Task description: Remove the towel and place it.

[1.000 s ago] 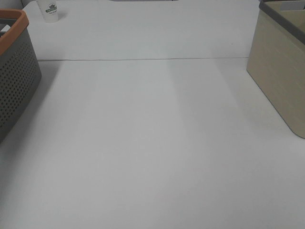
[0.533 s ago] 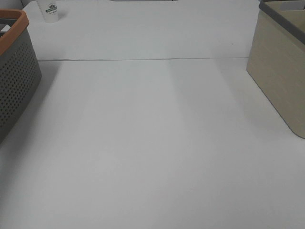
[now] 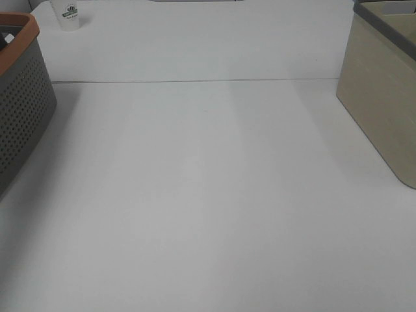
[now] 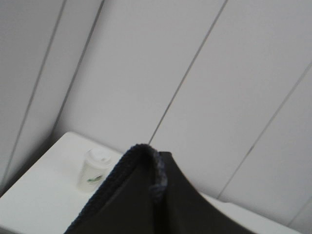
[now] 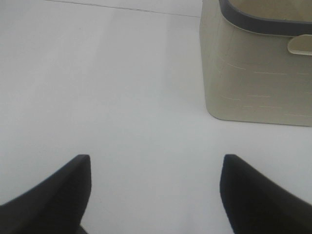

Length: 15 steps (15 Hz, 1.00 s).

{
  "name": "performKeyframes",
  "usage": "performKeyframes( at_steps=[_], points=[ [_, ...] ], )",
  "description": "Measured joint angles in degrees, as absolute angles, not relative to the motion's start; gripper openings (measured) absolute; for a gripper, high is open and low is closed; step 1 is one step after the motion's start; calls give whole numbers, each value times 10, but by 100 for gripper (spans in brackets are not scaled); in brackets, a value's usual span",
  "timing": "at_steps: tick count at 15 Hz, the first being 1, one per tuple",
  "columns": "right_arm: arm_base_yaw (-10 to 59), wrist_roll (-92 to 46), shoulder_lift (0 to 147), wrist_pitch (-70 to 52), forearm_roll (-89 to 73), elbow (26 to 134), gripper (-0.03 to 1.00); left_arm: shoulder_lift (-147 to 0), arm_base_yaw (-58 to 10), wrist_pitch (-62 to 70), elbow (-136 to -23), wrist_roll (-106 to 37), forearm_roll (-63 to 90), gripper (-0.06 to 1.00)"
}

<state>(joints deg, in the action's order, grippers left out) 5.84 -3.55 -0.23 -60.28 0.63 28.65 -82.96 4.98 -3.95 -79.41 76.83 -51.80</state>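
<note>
The towel (image 4: 146,204) is a dark charcoal cloth with a hemmed edge. It fills the lower part of the left wrist view and hangs raised in front of the wall. It hides my left gripper's fingers, which seem shut on it. My right gripper (image 5: 153,195) is open and empty, well above the white table, with the beige basket (image 5: 258,73) beyond it. Neither gripper nor the towel shows in the exterior high view.
A grey perforated basket with an orange rim (image 3: 19,110) stands at the table's left edge. The beige basket (image 3: 383,97) stands at the right edge. A white paper cup (image 3: 69,14) stands at the back left and also shows in the left wrist view (image 4: 93,170).
</note>
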Motion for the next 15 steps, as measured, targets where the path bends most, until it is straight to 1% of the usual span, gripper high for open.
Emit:
performKeyframes(
  at_steps=[3,6,9,11,15],
  points=[
    [58,-36,-2,-603,6,286,73,-803,50,-120,-826,810,-513,0],
    [58,-36,-2,-603,6,286,73,-802,40,-134,-885,865,-513,0],
    [58,-36,-2,-603,6,286,73,-806,-23,-136,-957,874,-549,0],
    [58,-36,-2,-603,6,286,73,-839,-92,-138,-1012,875,-586,0],
    [58,-36,-2,-603,6,286,73,-920,-168,-138,-1036,876,-598,0]
  ],
)
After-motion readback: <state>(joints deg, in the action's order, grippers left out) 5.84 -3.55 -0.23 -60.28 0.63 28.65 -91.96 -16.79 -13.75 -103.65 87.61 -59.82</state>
